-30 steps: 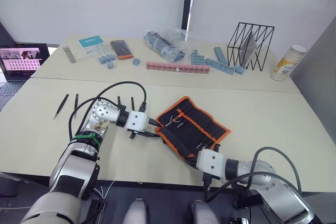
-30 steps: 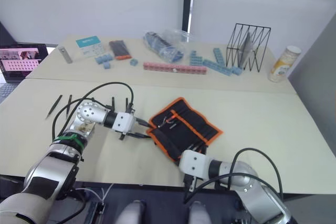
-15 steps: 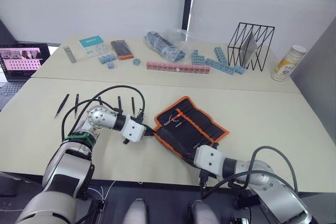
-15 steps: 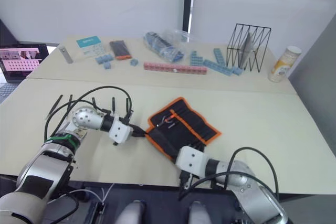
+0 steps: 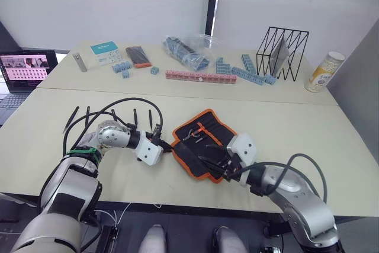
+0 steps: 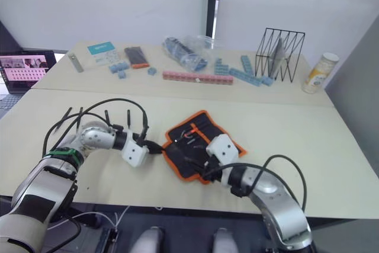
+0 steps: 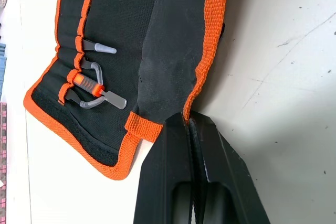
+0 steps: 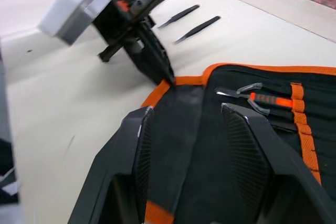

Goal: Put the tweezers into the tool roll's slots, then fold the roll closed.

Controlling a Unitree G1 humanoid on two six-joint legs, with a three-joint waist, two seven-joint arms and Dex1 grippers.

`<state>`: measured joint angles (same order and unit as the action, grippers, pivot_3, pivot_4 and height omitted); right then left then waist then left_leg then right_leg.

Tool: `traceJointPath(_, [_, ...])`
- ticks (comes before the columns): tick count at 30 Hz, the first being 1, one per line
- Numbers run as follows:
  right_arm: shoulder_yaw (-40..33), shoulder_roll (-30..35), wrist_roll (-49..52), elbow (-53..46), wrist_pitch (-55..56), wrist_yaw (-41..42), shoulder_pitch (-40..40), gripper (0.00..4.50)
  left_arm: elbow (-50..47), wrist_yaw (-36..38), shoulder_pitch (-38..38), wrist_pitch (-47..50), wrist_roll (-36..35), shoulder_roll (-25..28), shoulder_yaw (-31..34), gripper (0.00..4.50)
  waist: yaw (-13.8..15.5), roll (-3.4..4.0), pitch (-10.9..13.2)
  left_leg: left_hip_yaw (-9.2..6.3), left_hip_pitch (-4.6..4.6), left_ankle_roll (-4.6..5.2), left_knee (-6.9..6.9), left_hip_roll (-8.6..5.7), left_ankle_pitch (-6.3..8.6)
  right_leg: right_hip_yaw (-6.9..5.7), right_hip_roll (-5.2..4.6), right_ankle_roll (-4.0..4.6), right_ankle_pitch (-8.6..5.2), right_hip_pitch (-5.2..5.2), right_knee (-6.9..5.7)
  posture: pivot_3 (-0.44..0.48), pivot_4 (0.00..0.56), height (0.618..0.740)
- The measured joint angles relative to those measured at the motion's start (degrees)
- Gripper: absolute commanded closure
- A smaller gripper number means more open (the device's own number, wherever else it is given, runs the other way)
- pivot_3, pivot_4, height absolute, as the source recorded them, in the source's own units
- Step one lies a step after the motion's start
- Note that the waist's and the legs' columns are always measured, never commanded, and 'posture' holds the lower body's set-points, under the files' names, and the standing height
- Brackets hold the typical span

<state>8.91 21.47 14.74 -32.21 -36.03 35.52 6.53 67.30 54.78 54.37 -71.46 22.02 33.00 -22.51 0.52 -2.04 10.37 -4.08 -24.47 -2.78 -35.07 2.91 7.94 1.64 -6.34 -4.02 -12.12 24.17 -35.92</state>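
Right gripper [image 8: 197, 145]: nearest the viewer, fingers about half open over the tool roll's near flap, holding nothing; placed, it seems, to pin or take the flap for folding.
Left gripper [image 7: 189, 124]: fingers pressed together on the orange edging at the tool roll's left corner, apparently to keep the fabric from sliding.
Tool roll [image 5: 204, 149]: lies open on the near counter [image 5: 296, 128] between the two arms, its near flap spread out flat.
Slots [image 7: 84, 61]: a row along the orange band; grey-tipped tools and one with an orange grip sit in them. Whether any of these is a tweezer cannot be told.
Tweezers, near pair [image 5: 150, 118]: two black pieces lie loose on the counter just beyond the left gripper, outside the roll.
Tweezers, far pair [image 5: 70, 118]: two more lie well to the left, partly crossed by the arm's cables; a fifth lies just left of the near pair.
Task state: judged early, since at least five tweezers remain unslotted while the flap is already being handled.
Far counter: blue and pink blocks [image 5: 198, 76], a wire rack [image 5: 283, 51] and a laptop [image 5: 23, 69], all well apart from the work.
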Motion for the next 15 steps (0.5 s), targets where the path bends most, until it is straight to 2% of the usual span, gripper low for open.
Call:
traceJointPath(4, [2.79,-0.73,-1.92,4.49,4.07,-0.88,-0.79,4.48,0.35,-0.28,0.24,-0.55,0.03,0.01,-0.2,4.5,0.01,0.01,0.0,0.0,0.0,0.01,0.07,0.0,0.0,0.01,0.01,-0.13,0.07,0.03,-0.04,0.0,0.15,0.721])
traceJointPath(15, [6.73,-2.21,-4.04,13.89,10.79,-0.78,-2.36,4.48,1.32,1.0,0.89,-0.2,-1.07,-0.21,-0.65,4.5,0.0,0.0,0.0,0.0,0.01,0.0,0.05,0.0,0.0,0.01,0.01,-0.03,0.02,0.03,-0.06,0.0,0.15,0.721])
